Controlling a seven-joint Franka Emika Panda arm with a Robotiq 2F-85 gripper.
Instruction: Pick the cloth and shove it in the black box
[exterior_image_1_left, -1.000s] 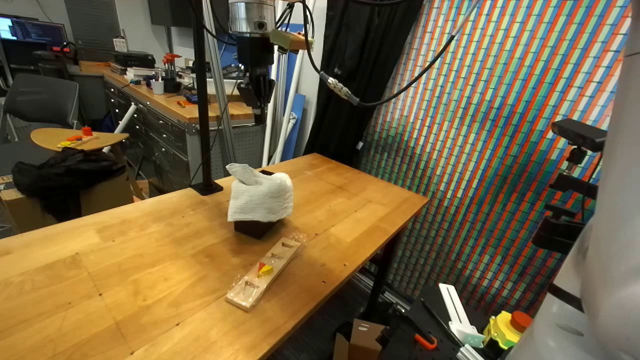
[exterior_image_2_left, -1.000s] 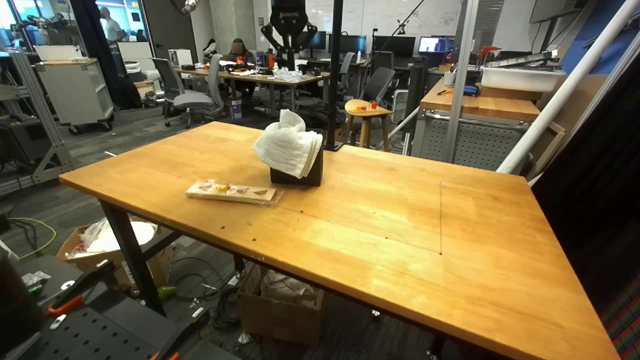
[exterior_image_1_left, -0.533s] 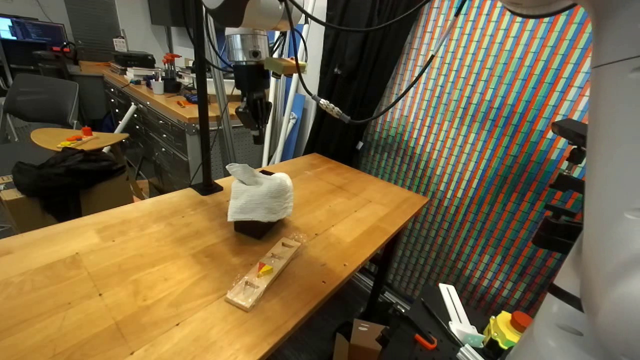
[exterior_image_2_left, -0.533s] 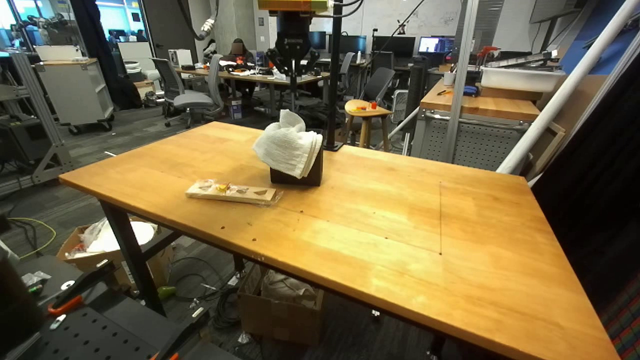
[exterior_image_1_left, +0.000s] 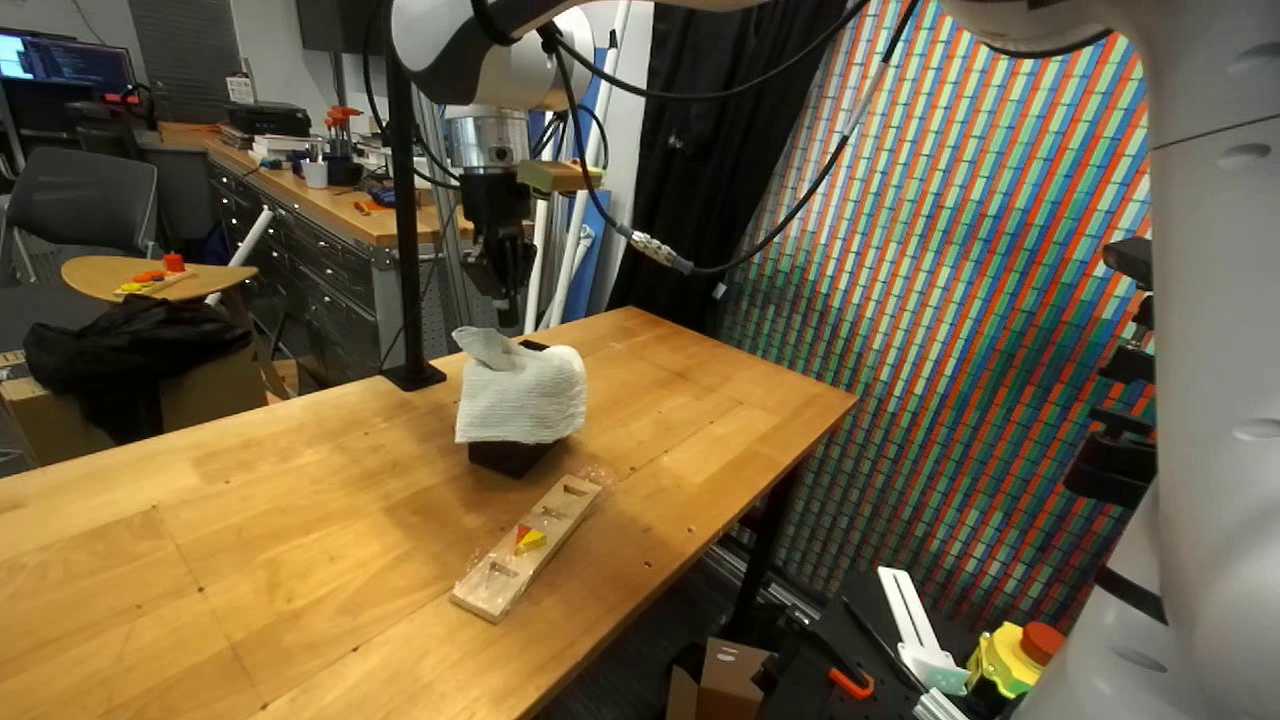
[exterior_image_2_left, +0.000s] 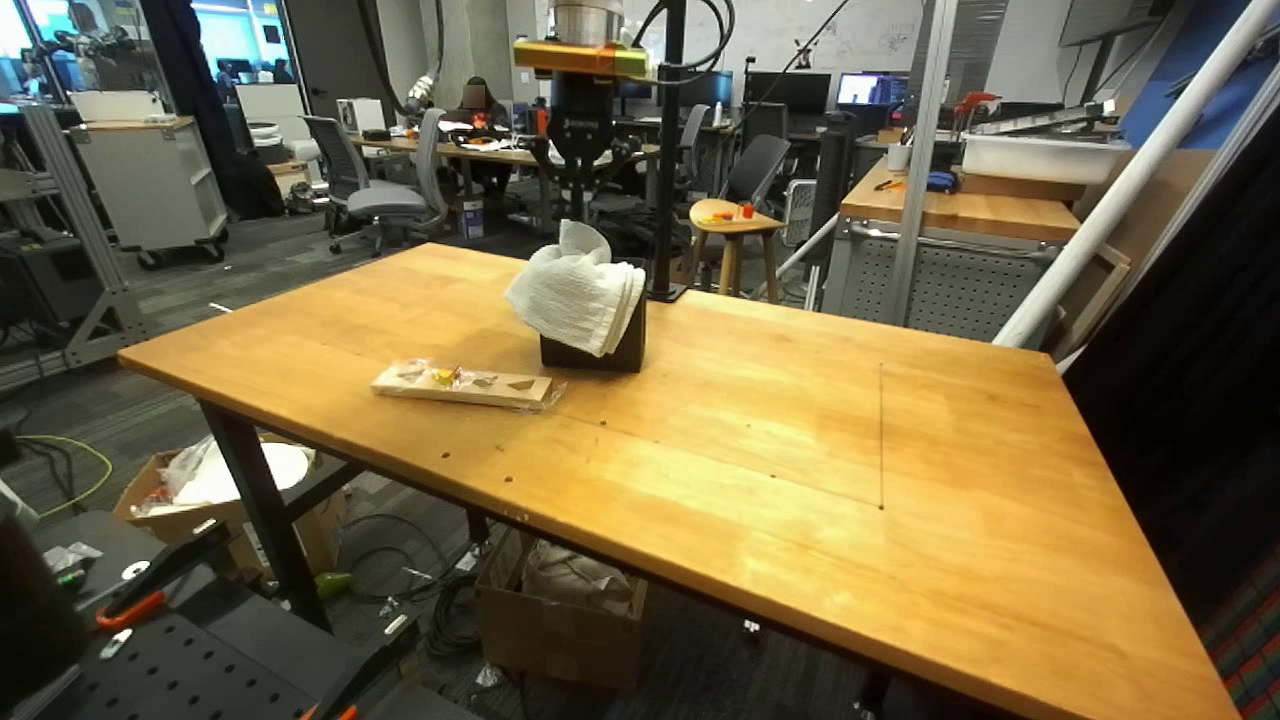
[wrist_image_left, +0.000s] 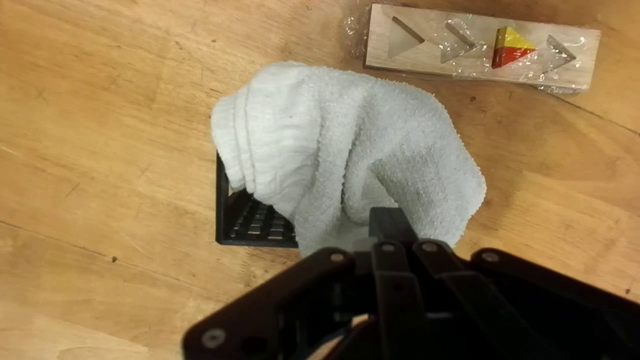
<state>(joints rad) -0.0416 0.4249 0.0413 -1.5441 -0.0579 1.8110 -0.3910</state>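
Note:
A white cloth (exterior_image_1_left: 522, 400) lies bunched over the top of the black box (exterior_image_1_left: 505, 457), with a peak standing up and its side hanging over the wall. The cloth also shows in an exterior view (exterior_image_2_left: 578, 300), over the box (exterior_image_2_left: 625, 345). In the wrist view the cloth (wrist_image_left: 400, 135) covers most of the box, and only one corner with a grid-like inside (wrist_image_left: 260, 222) shows. My gripper (exterior_image_1_left: 508, 312) is above and apart from the cloth, pointing down. In the wrist view its fingertips (wrist_image_left: 392, 222) are together with nothing between them, over the cloth's lower part.
A wrapped wooden block board (exterior_image_1_left: 525, 550) with a yellow and red piece lies near the box. A black upright pole (exterior_image_1_left: 408, 250) stands on the table (exterior_image_1_left: 300, 510) beside the box. A cable (exterior_image_1_left: 740, 265) hangs from the arm.
The gripper has come down toward the cloth and box, staying shut. The cloth, box and wooden board have not moved.

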